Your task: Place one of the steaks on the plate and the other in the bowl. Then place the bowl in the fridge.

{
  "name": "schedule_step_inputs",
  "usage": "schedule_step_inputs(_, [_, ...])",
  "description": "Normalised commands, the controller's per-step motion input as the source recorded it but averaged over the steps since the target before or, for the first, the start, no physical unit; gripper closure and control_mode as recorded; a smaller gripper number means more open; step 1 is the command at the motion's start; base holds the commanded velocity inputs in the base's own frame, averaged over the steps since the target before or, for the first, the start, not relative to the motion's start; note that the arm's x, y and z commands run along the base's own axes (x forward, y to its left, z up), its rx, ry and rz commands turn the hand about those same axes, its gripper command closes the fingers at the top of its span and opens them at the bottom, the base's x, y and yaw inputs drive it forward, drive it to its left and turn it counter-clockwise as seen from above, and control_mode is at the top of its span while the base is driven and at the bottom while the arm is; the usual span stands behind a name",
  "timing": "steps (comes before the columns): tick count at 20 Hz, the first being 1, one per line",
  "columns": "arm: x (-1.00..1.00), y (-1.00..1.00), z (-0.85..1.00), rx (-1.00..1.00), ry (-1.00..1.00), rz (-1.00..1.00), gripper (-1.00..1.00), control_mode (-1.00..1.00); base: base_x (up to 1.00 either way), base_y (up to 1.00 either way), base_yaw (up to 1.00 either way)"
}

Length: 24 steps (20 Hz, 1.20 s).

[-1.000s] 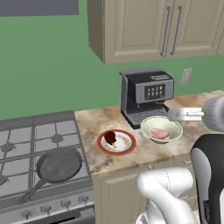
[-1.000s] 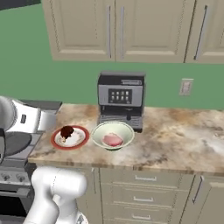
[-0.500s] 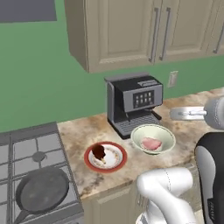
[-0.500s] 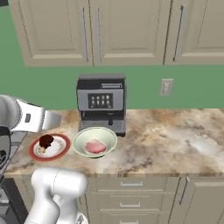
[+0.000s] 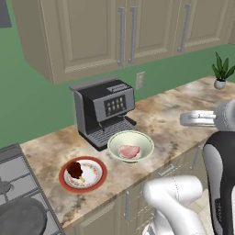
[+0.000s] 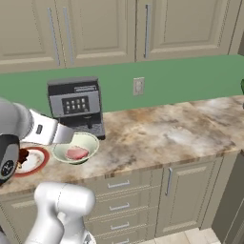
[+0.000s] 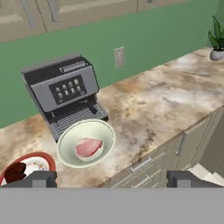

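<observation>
Obstacles we log: coffee machine (image 5: 104,112) just behind the bowl (image 5: 131,146), plate (image 5: 83,174) beside it. Counter (image 5: 170,114) toward the potted plant (image 5: 222,71) lies open.

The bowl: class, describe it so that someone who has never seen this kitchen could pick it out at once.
Find the dark coffee machine on the marbled counter. Right in front of its drip tray sits the bowl, wide, shallow and pale greenish-white, holding a pink steak. The plate beside it has a red rim and carries a chocolate-coated ice cream bar.
</observation>
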Motion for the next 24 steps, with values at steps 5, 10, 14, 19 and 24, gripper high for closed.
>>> schedule_step_inputs(5, [0.12, -0.25, -0.36, 0.19, 0.37, 0.0, -1.0, -1.0, 0.0, 0.0, 0.0])
schedule_step_inputs(10, [0.16, 0.01, -0.65, 0.19, 0.14, 0.01, -1.0, -1.0, 0.0, 0.0, 0.0])
schedule_step_inputs(14, [0.46, 0.1, -0.71, 0.12, 0.06, 0.0, -1.0, -1.0, 0.0, 0.0, 0.0])
schedule_step_inputs(19, [0.65, 0.05, -0.65, 0.06, 0.03, -0.02, -1.0, -1.0, 0.0, 0.0, 0.0])
schedule_step_inputs(24, [0.51, 0.0, -0.61, 0.09, 0.18, -0.07, -1.0, -1.0, 0.0, 0.0, 0.0])
